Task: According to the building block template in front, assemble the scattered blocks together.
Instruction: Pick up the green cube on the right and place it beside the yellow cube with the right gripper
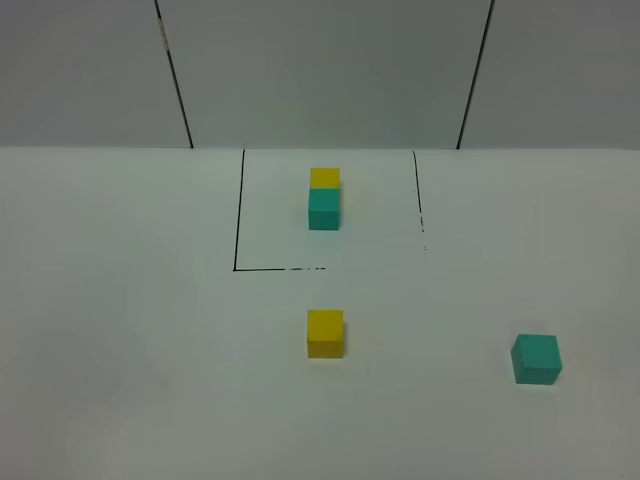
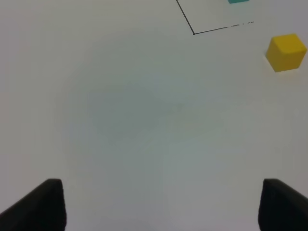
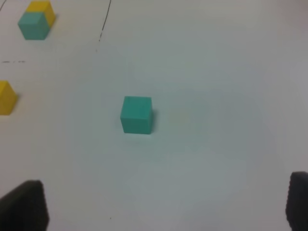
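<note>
Desk [image 1: 120, 350]: white, plain. A thin black outline [image 1: 238, 210] marks a square toward the far side; its near edge and right edge are broken in places.

Template pair [image 1: 324, 199]: sits inside the outline, nearer its far edge. The two cubes touch, with the yellow one behind and the teal one in front, toward the camera. Both stand flat.

Yellow cube [image 1: 325, 333]: loose, flat on the desk, outside the outline and near its near edge, roughly in line with the template pair.

Teal cube [image 1: 537, 358]: loose, flat on the desk, well apart from the yellow cube, off to the right and a little nearer the camera. Turned slightly relative to the outline.

Left gripper [image 2: 161, 204]: fingers spread wide, only the two dark tips in frame, bare desk between them. Its wrist view shows the yellow cube [image 2: 286, 52] far ahead and off to one side, and a corner of the outline [image 2: 194, 33] beyond.

Right gripper [image 3: 161, 202]: fingers spread wide, holding nothing. The teal cube [image 3: 136, 114] lies ahead of it, apart from both tips. The template pair [image 3: 36, 20] and the edge of the yellow cube [image 3: 6, 97] show farther off.
</note>
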Robot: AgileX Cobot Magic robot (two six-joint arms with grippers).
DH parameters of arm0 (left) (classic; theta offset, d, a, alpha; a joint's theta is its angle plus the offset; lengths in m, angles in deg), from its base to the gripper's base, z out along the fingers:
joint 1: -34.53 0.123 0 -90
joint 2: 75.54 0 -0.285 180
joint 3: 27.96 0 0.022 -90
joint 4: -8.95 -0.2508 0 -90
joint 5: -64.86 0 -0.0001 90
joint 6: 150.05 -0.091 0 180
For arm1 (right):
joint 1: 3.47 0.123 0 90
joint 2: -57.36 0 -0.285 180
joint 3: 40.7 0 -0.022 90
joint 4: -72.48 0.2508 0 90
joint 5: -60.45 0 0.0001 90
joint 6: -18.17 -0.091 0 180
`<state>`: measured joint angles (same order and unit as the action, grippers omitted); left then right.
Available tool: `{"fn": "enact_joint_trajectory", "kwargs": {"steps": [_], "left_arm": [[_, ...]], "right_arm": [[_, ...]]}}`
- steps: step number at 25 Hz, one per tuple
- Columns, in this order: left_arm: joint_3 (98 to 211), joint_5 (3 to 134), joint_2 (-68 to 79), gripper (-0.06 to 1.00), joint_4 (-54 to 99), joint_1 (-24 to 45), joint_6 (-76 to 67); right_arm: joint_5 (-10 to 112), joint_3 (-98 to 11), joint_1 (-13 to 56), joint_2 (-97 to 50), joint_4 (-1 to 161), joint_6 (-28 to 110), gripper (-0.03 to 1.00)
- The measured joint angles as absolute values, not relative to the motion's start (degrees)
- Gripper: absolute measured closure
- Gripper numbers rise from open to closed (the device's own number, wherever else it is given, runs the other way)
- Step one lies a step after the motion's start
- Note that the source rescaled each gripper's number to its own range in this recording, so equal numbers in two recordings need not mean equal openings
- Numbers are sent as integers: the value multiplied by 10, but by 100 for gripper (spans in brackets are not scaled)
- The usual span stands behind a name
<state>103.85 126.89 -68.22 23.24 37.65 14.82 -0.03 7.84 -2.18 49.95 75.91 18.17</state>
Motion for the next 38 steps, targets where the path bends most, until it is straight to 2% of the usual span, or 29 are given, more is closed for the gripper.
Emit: {"fn": "enact_joint_trajectory", "kwargs": {"steps": [18,22,32,38], "left_arm": [[1038,1269,-682,15,232,376,148],[1038,1269,-682,15,232,376,148],[1038,1269,-682,15,232,376,148],[1038,1269,-682,15,232,376,148]], "right_arm": [[0,77,-22,488,745,176,-3],[0,44,-22,332,775,163,-3],[47,-129,-21,-218,787,182,-3],[122,-189,23,-402,777,182,-3]]}}
